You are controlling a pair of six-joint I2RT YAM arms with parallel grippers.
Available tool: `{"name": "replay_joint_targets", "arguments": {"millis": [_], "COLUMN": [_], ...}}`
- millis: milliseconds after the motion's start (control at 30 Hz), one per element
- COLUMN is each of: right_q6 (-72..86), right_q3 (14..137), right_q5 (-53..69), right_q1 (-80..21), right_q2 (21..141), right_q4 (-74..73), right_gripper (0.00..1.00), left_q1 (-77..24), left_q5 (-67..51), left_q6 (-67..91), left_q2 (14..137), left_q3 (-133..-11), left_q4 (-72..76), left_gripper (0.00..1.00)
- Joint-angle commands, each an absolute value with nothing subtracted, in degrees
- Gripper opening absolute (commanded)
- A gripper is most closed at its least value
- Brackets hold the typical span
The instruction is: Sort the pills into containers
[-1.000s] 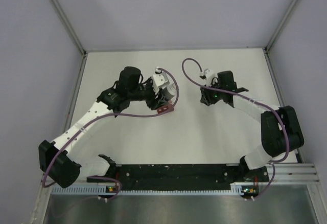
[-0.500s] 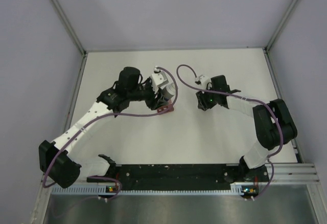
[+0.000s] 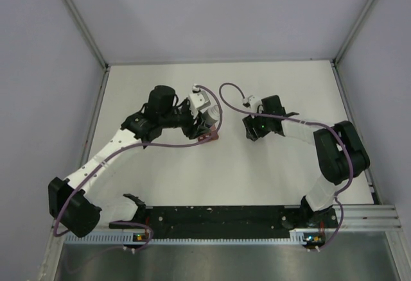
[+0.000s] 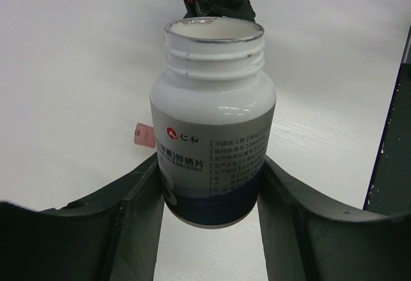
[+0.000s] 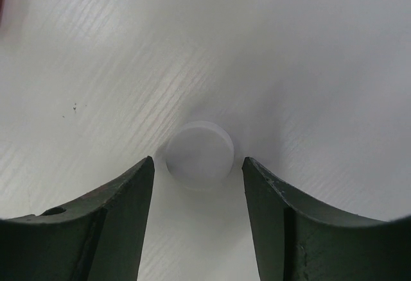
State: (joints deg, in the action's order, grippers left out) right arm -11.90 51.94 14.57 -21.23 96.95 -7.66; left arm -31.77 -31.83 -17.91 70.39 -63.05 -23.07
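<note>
My left gripper (image 4: 210, 163) is shut on a white pill bottle (image 4: 213, 120) with a printed label; its mouth is uncapped and points away from the wrist. Behind the bottle, the pinkish end of the containers (image 4: 144, 135) lies on the table. From above, the red-brown containers (image 3: 208, 136) sit just under the left gripper (image 3: 200, 127). My right gripper (image 5: 198, 165) stands open, its fingers on either side of a white round cap (image 5: 199, 154) that lies flat on the table, with small gaps on both sides. No pills show in any view.
The white table (image 3: 270, 178) is walled by grey panels, with metal rails along its left and right edges. A purple cable (image 3: 228, 92) loops above the right wrist. The black base bar (image 3: 218, 217) runs along the near edge.
The right arm has moved left toward the left gripper, and its jaws have widened. The left arm and the bottle have stayed put.
</note>
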Motion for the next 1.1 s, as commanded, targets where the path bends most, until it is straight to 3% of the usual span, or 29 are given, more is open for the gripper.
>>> {"name": "replay_joint_targets", "arguments": {"millis": [0, 433, 833, 900, 1067], "right_q6": [-11.78, -11.87, -10.73, -9.85, -8.79], "right_q3": [53.61, 54.05, 55.19, 55.72, 58.35], "right_q5": [12.83, 12.39, 28.01, 33.29, 45.16], "right_q1": [-21.8, -20.13, -16.7, -16.7, -16.7], "right_q2": [98.35, 92.12, 80.08, 77.71, 75.24], "right_q4": [-8.96, -9.14, -8.71, -8.18, -8.61], "right_gripper": [0.58, 0.66, 0.74, 0.99, 0.99], "left_q1": [-31.38, -29.44, -27.25, -27.16, -26.98], "left_q5": [-31.73, -30.58, -31.46, -32.25, -34.54], "left_q6": [-17.49, -21.62, -20.48, -19.69, -17.06], "left_q2": [68.12, 65.31, 63.1, 64.07, 67.32], "left_q3": [-62.75, -60.39, -55.55, -56.16, -59.06], "left_q4": [-19.95, -24.52, -21.19, -19.78, -17.5], "left_gripper": [0.0, 0.0, 0.0, 0.0, 0.0]}}
